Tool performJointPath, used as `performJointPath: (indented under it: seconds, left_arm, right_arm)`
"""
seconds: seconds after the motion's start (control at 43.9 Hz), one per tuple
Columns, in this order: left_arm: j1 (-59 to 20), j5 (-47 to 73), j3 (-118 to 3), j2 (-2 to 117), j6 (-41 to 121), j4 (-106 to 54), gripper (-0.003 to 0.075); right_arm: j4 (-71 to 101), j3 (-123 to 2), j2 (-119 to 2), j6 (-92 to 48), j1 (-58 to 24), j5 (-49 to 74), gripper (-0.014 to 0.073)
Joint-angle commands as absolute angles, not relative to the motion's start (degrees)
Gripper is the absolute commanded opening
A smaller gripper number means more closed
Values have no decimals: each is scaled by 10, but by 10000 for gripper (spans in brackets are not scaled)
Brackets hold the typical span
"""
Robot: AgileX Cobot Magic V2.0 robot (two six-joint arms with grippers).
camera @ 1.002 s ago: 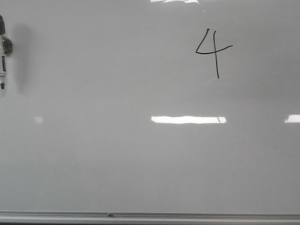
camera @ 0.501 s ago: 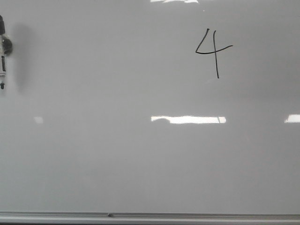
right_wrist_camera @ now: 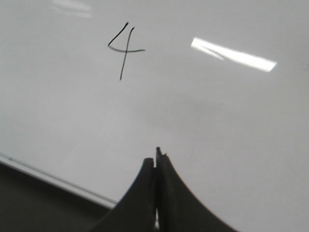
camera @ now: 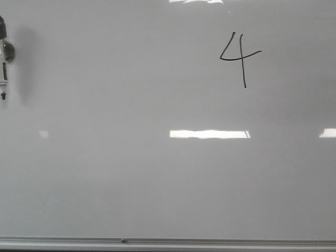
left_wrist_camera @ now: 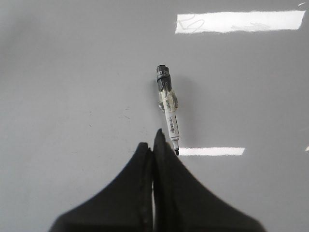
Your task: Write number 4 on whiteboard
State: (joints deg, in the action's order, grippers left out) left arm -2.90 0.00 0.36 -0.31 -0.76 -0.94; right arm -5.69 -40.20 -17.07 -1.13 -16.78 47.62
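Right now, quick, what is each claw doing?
Left claw: closed, holding nothing; marker lies beyond it.
Right claw: closed, empty.

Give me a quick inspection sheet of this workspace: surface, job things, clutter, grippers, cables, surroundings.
Surface: whiteboard, glossy, glare patches, grey frame strip along the near edge.
Job's things: number 4 drawn in black, complete with stem and crossbar.
Clutter: marker lying on the board at its left side, uncapped tip showing.
Grippers: left gripper shut, empty; right gripper shut, empty; neither touches the marker.
Cables: nothing seen.
Surroundings: dark area beyond the frame in the right wrist view.
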Motion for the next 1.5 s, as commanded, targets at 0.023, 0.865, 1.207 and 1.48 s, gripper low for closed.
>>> performJointPath:
  seconds: [0.023, 0.865, 1.207, 1.48]
  left_arm:
    - [-29, -49, 7, -12, -8, -14, -20]
    - [-29, -49, 7, -12, -8, -14, -20]
    - [-29, -49, 7, -12, -8, -14, -20]
    - [-29, -49, 7, -12, -8, -14, -20]
  right_arm:
    - [-75, -313, -107, -11, -125, 297, -71]
    - [-12, 7, 17, -10, 3, -49, -71]
    - [5, 7, 17, -10, 3, -25, -71]
    - [5, 7, 17, -10, 3, -24, -71]
